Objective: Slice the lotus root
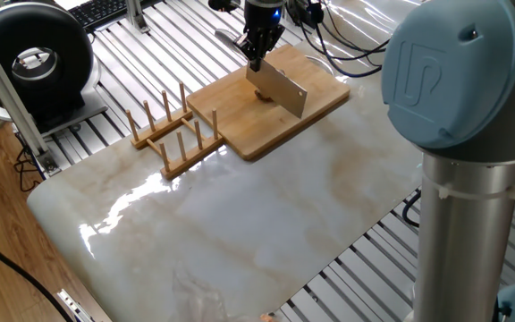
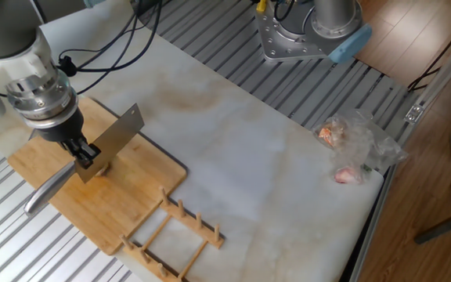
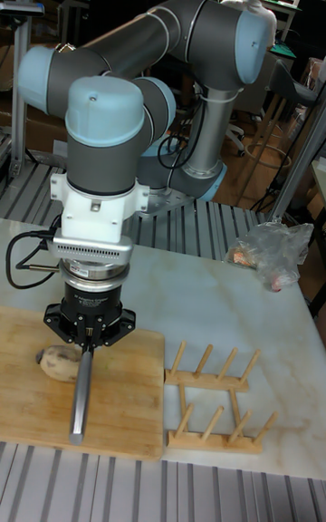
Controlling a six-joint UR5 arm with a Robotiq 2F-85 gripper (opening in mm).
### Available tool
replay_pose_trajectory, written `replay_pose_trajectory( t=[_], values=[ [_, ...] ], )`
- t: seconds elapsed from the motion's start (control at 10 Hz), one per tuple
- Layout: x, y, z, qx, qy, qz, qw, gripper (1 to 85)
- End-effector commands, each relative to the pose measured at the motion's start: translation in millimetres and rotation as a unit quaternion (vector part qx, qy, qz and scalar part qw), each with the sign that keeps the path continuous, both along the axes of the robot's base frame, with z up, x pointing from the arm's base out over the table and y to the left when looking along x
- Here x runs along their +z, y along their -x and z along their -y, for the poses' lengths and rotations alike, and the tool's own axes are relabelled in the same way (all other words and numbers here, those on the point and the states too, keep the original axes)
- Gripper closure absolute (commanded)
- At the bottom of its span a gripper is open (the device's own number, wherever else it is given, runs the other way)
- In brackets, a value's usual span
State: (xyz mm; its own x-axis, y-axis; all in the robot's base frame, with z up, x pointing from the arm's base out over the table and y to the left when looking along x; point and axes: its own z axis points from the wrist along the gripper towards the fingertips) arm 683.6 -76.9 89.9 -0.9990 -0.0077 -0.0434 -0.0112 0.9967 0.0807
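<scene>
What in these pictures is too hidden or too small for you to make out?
- Lotus root: mostly behind the knife in both side fixed views; whether the blade has cut into it is unclear.
- Pincer fingers: too small to separate, though they clamp the knife.
- Contents of the plastic bag: crumpled film blurs them.
- Knife blade: hidden below the pincer in the tall view; only the handle shows.

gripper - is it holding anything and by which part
The gripper holds a cleaver, clamped where the blade meets its metal handle; the blade hangs over the lotus root.
</scene>
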Motion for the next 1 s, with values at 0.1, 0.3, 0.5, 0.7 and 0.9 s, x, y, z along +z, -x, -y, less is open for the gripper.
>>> replay_pose_trajectory(
  t=[0.1, 0.3, 0.5, 0.7, 0.9],
  values=[
    [-1.7, 0.1, -2, -0.006, 0.002, 0.001, 1.0, 84.3],
    [1.4, -0.8, -2, -0.005, 0.008, 0.001, 1.0, 84.3],
    [5.0, -1.7, -2, -0.004, 0.013, 0.0, 0.9999, 84.3],
    [8.2, -1.5, -1, -0.003, 0.018, -0.002, 0.9998, 84.3],
    [12.3, 0.4, 4, 0.001, 0.03, -0.005, 0.9995, 84.3]
  ],
)
